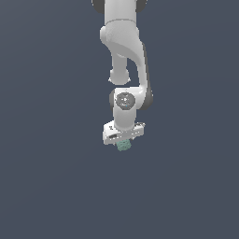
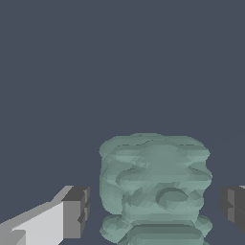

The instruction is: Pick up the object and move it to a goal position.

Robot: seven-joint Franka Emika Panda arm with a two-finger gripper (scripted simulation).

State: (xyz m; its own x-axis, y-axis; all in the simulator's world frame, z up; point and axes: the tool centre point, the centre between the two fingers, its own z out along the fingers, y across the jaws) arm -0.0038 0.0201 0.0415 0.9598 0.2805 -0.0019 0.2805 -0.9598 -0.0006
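Fingers (image 2: 76,210) spread apart, one dark pad on each side of the object (image 2: 155,186), with a visible gap between each pad and the ridged teal sides. Nothing gripped as far as the wrist view shows; the pads flank the lump but do not touch it.

Object: pale teal-green, stubby, stacked ridges round its flanks, a shallow oval dent on the face toward the camera. It sits between the two pads, about as close to one as to the other, so roughly centred in the opening. It is narrower than the span of the fingers.

In the exterior view the object (image 1: 123,145) shows just under the white hand, poking out below the gripper (image 1: 123,142). The arm comes straight down from the top of the frame, wrist vertical above the lump.

Counter (image 1: 46,186): flat dark blue-grey, no marks; cannot tell from either view whether the object rests on it or hangs clear. No goal marker visible.

Judgement: the closing line of the fingers runs across the object's ridged sides, so a straight close should catch it.
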